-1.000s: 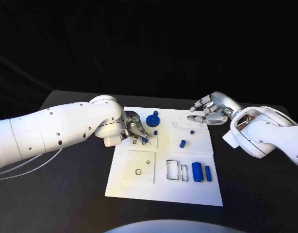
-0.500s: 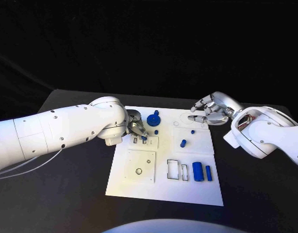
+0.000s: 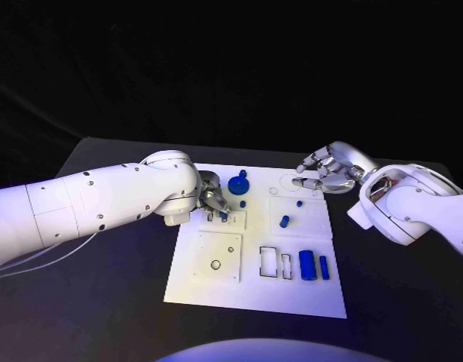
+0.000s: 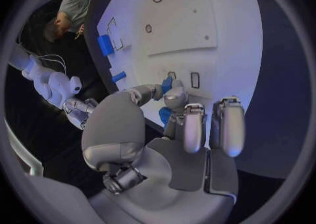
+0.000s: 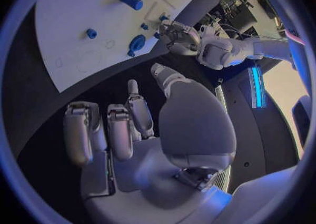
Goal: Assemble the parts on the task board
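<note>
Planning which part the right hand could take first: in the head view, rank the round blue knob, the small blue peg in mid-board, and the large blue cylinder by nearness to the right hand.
From the right hand, in the head view:
1. Small blue peg, mid-board, below the hand.
2. Round blue knob, far end of the task board, beside the left hand; clearly farther than the peg.
3. Large blue cylinder, near right part, clearly farthest.

Head camera looks down from above; both wrist cameras, nearer, share the task board point(image 3: 256, 249).

Right hand point(image 5: 141, 129) with fingers loosely curled and holding nothing, white task board point(image 5: 72, 29) beyond it, blue cylinder point(image 5: 131, 1), small blue part point(image 5: 91, 33), left hand point(image 5: 176, 34) apparently over the board's edge
</note>
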`<state>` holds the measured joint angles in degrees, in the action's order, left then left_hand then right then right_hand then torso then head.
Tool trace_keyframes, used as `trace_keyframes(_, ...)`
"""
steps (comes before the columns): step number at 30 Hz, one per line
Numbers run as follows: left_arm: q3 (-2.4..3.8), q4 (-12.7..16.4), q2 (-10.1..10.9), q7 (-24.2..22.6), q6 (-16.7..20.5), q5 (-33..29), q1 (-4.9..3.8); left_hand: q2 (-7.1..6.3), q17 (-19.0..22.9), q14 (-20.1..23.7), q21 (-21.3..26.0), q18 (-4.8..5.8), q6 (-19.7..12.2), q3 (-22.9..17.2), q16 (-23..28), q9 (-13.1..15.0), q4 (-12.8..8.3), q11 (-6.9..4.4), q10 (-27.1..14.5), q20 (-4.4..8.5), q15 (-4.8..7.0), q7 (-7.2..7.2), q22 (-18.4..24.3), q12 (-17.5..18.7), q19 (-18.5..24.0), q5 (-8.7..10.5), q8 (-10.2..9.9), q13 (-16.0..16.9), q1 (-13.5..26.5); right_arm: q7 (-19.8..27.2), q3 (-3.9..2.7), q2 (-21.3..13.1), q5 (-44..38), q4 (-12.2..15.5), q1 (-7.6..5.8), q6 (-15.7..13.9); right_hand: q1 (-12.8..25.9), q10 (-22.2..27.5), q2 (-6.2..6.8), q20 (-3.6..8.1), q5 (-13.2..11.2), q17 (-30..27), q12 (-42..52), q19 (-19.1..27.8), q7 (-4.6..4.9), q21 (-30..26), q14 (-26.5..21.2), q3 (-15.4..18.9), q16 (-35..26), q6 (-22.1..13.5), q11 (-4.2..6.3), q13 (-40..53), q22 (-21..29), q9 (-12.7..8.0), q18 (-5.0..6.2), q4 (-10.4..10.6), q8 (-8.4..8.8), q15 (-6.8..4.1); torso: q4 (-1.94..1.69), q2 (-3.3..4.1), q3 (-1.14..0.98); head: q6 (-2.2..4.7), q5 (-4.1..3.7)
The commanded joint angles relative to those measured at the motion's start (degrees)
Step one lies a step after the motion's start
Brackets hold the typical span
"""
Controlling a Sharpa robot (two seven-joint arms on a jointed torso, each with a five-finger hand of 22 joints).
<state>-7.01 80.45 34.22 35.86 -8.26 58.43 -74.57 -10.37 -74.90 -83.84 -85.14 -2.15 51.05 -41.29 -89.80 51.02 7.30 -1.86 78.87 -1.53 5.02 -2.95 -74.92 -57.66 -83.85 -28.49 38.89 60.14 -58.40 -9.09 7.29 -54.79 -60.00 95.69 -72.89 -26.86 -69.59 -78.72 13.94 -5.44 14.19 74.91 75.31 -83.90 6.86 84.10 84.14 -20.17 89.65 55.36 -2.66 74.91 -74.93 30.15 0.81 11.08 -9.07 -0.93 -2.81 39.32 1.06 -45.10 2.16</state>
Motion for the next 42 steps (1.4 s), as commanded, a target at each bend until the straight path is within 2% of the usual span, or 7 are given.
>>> trace_keyframes(1,0.02,0.0,-0.2,0.6,-1.8,0.4,0.04,0.65,-15.1,-6.2,-0.2,0.53,1.5,-8.2,-0.2,1.3,-8.4,0.03,0.5,0.33,0.45,0.96,-10.2,-0.1,-1.6,0.22,0.2,0.0,0.0,0.1,0.00,0.0,-0.1,0.1,0.04,0.8,0.2,0.0,-0.15,0.48,0.3,14.2,-0.2,-2.5,0.06,-0.3,5.6,0.0,-0.1,-0.3,0.23,1.0,-12.1,0.0,0.76,0.2,-0.33,-0.41,0.04,0.00,0.00,-0.15,0.03)
trace_keyframes(21,0.00,-0.5,-0.9,1.2,-3.3,1.7,0.52,0.89,-15.1,-6.2,-0.6,0.68,1.8,-8.1,-0.2,1.2,-8.4,-0.12,1.0,0.52,0.64,1.20,-10.7,-0.5,-2.0,1.46,1.1,0.1,0.8,0.2,0.00,-0.1,-0.1,0.1,0.04,0.8,0.3,-0.1,-0.24,0.50,0.4,14.1,-0.1,-2.4,0.04,-0.4,5.6,0.1,-0.1,-0.3,0.25,1.1,-12.1,0.2,0.78,0.5,-0.42,-0.42,0.01,-0.05,-0.01,-0.76,-0.04)
trace_keyframes(42,-0.02,-0.1,-0.5,1.6,-4.0,2.3,0.56,0.85,-15.1,-6.2,-0.9,0.80,2.1,-8.0,-0.2,1.2,-8.5,-0.26,1.3,0.54,0.66,1.37,-11.1,-0.9,-2.3,1.50,1.4,0.3,1.0,0.2,0.00,-0.2,-0.1,0.0,0.12,0.8,0.3,-0.1,-0.28,0.50,0.5,14.1,-0.1,-2.5,0.02,-0.3,5.6,0.1,-0.1,-0.2,0.26,1.1,-12.1,0.3,0.77,0.6,-0.47,-0.43,-0.01,-0.08,0.00,-0.93,0.11)
